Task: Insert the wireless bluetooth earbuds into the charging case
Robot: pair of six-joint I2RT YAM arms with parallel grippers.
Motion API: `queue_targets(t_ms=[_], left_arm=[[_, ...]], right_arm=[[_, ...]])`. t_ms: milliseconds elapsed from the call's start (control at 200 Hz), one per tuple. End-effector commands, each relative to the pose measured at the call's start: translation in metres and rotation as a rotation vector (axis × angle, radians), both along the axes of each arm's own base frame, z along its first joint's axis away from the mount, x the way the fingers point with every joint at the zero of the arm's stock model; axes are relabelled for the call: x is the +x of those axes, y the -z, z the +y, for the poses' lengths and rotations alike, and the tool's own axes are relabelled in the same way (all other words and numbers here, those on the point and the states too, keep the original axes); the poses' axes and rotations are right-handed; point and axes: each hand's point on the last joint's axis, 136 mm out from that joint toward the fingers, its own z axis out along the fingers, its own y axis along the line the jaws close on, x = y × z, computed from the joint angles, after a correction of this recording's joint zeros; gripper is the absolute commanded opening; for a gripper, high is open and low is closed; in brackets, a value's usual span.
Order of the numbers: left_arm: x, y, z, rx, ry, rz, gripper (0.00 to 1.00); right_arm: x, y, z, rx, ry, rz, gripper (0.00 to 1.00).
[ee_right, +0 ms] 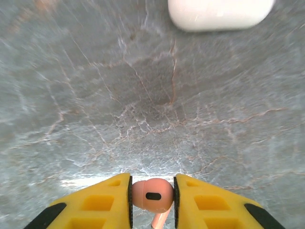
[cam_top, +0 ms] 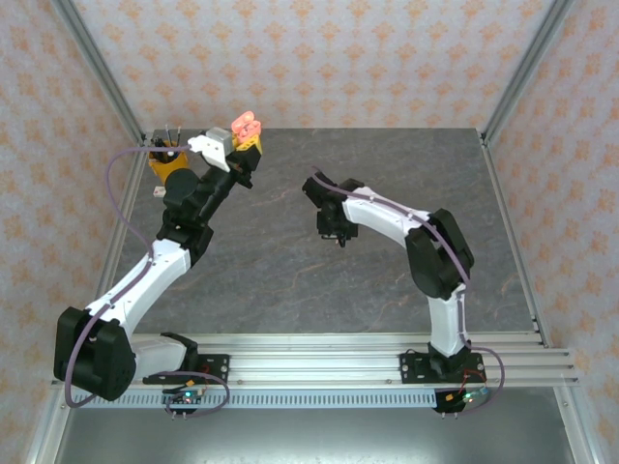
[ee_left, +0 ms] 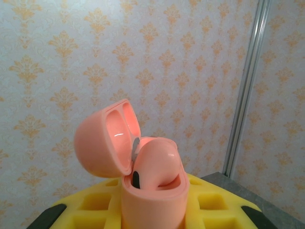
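My left gripper (ee_left: pixel 152 215) is shut on a coral-pink charging case (ee_left: pixel 151 202) and holds it up in the air at the back left (cam_top: pixel 246 126). The case's lid (ee_left: pixel 102 143) is swung open to the left. One pink earbud (ee_left: pixel 157 163) sits in the case with its head sticking out. My right gripper (ee_right: pixel 152 193) is shut on a second pink earbud (ee_right: pixel 153 195), clamped by the head, stem pointing down, just above the table. From above, the right gripper (cam_top: pixel 334 232) hangs over the middle of the table.
A closed white case (ee_right: pixel 219 13) lies on the grey marble table (ee_right: pixel 143 95) ahead of the right gripper. An orange holder (cam_top: pixel 169 159) with dark sticks stands at the back left, behind the left arm. Patterned walls and metal posts (ee_left: pixel 245 95) enclose the table.
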Motion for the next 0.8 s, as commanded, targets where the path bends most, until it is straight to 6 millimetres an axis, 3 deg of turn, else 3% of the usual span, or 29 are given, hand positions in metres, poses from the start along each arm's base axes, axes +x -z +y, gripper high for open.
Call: queue_targets(t_ms=[0, 160, 460, 666, 796], left_arm=[[-0.007, -0.019, -0.011, 0.015, 0.045, -0.050, 0.00], [-0.009, -0.019, -0.018, 0.026, 0.078, -0.049, 0.00], [-0.018, -0.012, -0.048, 0.057, 0.192, -0.030, 0.00], [-0.025, -0.004, -0.076, 0.096, 0.276, -0.015, 0.00], [-0.026, 0.000, -0.093, 0.104, 0.313, -0.005, 0.00]], right_arm=[[0.013, -0.042, -0.010, 0.020, 0.040, -0.136, 0.26], [0.021, -0.097, -0.020, 0.065, 0.073, -0.276, 0.25], [0.030, -0.221, -0.042, 0.167, 0.087, -0.595, 0.27], [0.024, -0.304, -0.059, 0.230, 0.064, -0.836, 0.28], [0.018, -0.342, -0.065, 0.267, 0.043, -0.953, 0.29]])
